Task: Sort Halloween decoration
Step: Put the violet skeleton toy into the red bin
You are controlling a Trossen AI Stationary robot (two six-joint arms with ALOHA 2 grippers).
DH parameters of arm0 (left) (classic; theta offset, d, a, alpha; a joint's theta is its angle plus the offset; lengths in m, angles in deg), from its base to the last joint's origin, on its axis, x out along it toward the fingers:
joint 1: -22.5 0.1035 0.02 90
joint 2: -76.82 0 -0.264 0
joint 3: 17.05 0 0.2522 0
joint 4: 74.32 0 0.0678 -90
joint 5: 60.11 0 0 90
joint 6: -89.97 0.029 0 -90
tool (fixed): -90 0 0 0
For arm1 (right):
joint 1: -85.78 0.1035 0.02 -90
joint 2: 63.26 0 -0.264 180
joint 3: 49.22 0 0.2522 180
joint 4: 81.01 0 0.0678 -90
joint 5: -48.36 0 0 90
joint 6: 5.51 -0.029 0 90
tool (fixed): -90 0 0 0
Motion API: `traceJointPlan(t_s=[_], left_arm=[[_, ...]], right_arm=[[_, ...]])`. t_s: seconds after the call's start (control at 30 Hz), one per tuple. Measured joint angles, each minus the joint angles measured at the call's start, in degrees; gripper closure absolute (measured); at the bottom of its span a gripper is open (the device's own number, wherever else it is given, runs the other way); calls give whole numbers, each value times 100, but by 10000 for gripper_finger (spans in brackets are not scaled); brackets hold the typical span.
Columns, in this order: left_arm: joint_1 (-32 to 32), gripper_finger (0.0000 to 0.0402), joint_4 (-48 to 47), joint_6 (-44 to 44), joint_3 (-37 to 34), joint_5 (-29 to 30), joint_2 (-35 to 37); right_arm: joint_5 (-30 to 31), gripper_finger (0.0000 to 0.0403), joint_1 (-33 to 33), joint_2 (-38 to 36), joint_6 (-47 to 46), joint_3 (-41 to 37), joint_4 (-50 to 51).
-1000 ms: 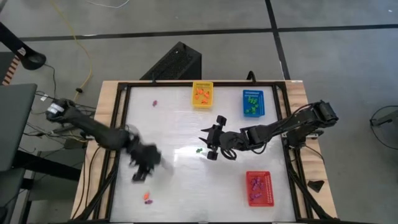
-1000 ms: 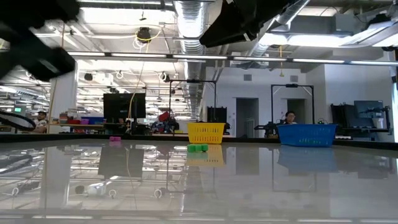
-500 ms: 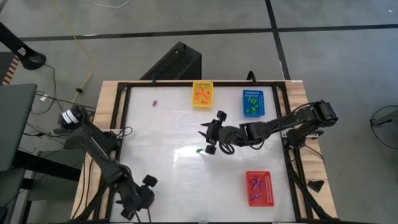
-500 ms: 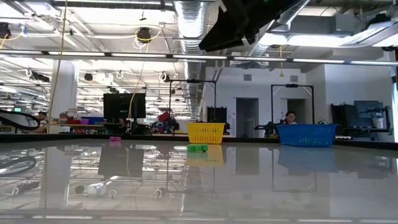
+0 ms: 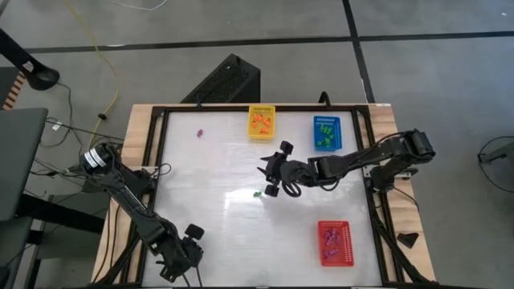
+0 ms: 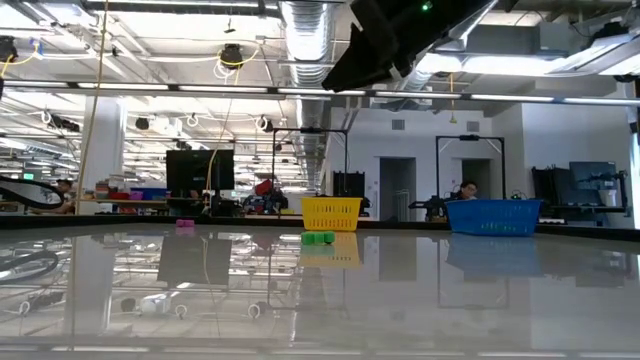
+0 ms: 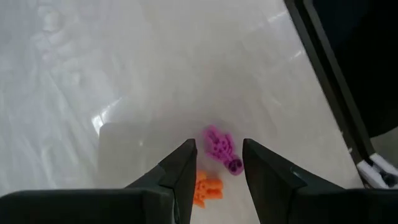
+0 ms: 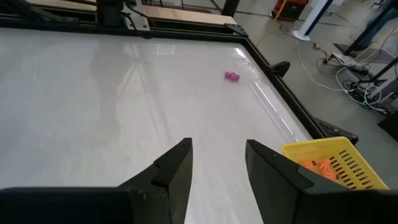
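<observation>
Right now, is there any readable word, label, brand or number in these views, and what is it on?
None can be read.
Yellow basket, blue basket, red basket: no markings visible.
Room monitors in the low view: too far off to read.

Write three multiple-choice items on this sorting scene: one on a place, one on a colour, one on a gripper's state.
1. Where does the red basket stand, seen from above?
A. Beside the yellow basket at the far edge
B. Near the table's right side, closer to the near edge
C. Under the left arm

2. What colours are the two trinkets before the left gripper?
A. Purple and orange
B. Green and purple
C. Both green

3. How are the left gripper's fingers?
A. Shut on a trinket
B. Open, holding nothing
C. Shut on a basket

Answers:
1 B: the red basket sits alone, apart from the yellow basket and blue basket.
2 A: the purple trinket and orange trinket lie there.
3 B: the left gripper shows a gap with only table between the fingers.
</observation>
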Motion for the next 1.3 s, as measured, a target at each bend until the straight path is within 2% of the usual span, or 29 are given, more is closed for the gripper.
traceJointPlan(t_s=[0.6,0.83,1.03,1.17,1.3], left_arm=[[-9,283,7,-304,0,78,-36],[9,283,262,-370,7,-547,-509],[4,284,88,-374,15,-402,-520],[4,305,73,-252,11,-325,-520],[18,354,17,-253,9,-392,-520]], right_arm=[[-36,225,19,0,-111,0,67],[-166,225,19,0,-116,0,67],[-166,225,20,0,-115,0,54],[-166,225,19,0,-116,0,51],[-168,225,21,0,-140,0,54]])
